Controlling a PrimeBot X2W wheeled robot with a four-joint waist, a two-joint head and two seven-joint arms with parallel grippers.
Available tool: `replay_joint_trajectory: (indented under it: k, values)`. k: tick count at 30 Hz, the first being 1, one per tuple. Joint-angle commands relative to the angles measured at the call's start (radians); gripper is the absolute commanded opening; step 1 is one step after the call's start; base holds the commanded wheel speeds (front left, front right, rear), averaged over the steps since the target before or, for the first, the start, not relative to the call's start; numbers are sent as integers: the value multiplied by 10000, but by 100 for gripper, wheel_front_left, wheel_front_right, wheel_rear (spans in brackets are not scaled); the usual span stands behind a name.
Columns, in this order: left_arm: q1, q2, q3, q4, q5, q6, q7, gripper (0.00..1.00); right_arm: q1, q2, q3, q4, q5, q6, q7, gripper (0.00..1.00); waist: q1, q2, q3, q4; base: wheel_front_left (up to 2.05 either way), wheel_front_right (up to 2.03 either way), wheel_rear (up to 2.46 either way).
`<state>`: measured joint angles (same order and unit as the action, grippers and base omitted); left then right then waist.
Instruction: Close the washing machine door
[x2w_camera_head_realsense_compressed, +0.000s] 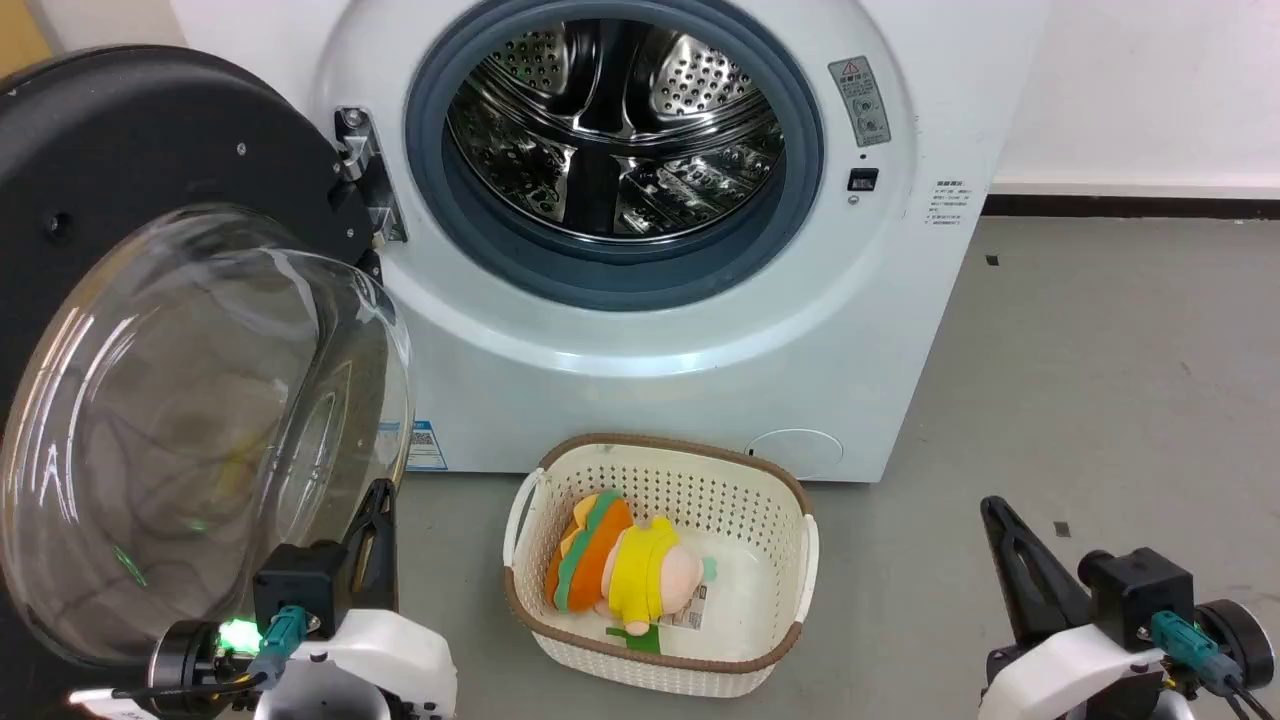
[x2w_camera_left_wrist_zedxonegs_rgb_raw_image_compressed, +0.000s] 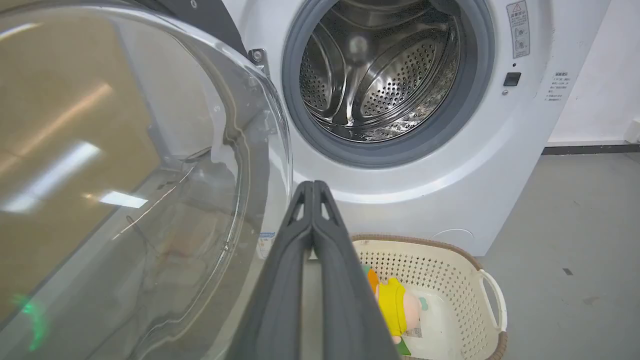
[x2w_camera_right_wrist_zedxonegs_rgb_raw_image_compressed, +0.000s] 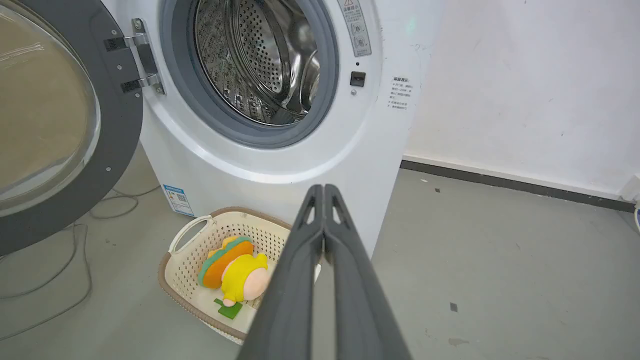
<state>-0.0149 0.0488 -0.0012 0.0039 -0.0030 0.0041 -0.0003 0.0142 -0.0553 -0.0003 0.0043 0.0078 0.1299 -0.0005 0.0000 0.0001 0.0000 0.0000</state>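
Left gripper (x2w_camera_head_realsense_compressed: 380, 497) sits low at the near left, its pale forearm coming up from the bottom edge and its two dark fingers pressed flat together, holding nothing. In the left wrist view the closed tips (x2w_camera_left_wrist_zedxonegs_rgb_raw_image_compressed: 312, 186) point up toward the lower front of the washing machine (x2w_camera_left_wrist_zedxonegs_rgb_raw_image_compressed: 450, 190), just beside the bulging glass of the washing machine door (x2w_camera_left_wrist_zedxonegs_rgb_raw_image_compressed: 125, 175); whether they touch the glass cannot be told. Right gripper (x2w_camera_head_realsense_compressed: 990, 505) mirrors it at the near right, fingers likewise closed on nothing and tilted up over bare grey floor (x2w_camera_head_realsense_compressed: 1100, 400), well apart from the door. Its own wrist view shows the joined tips (x2w_camera_right_wrist_zedxonegs_rgb_raw_image_compressed: 324, 188) aimed at the machine's right front corner.

Between the two arms, a cream perforated basket (x2w_camera_head_realsense_compressed: 660, 445) with a brown rim stands on the floor, just in front of the machine, and a plush toy (x2w_camera_head_realsense_compressed: 620, 570) in yellow, orange and green lies inside it.

Further back on the left, the washing machine door (x2w_camera_head_realsense_compressed: 190, 400) stands swung wide open on its hinge (x2w_camera_head_realsense_compressed: 365, 170), black rim and clear bowl window facing the robot. Behind the basket the white washing machine (x2w_camera_head_realsense_compressed: 700, 380) shows its grey rubber gasket (x2w_camera_head_realsense_compressed: 800, 200) and the shiny steel drum (x2w_camera_head_realsense_compressed: 615, 130). A loose cable (x2w_camera_right_wrist_zedxonegs_rgb_raw_image_compressed: 75, 260) trails on the floor under the door, and a white wall (x2w_camera_right_wrist_zedxonegs_rgb_raw_image_compressed: 525, 100) rises beyond the machine's right side
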Motion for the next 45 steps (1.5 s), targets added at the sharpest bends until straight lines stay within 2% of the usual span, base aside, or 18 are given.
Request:
replay_joint_trajectory:
  k: [1,30,31,45]
  values:
    - [149,14,12,-39,30,-41,3,0,-142,51,3,-43,-78,8,5,0,0,-1,0,0,0,0,0]
    - [149,14,12,-39,30,-41,3,0,-142,51,3,-43,-78,8,5,0,0,-1,0,0,0,0,0]
    - [1,0,4,0,0,2,-4,100,-1,0,1,1,2,0,-4,100,0,-1,0,0,0,0,0]
    - [-71,6,-155,38,-17,314,-251,100,-15,3,-112,-27,277,1,-251,100,0,-1,45,22,0,0,0]
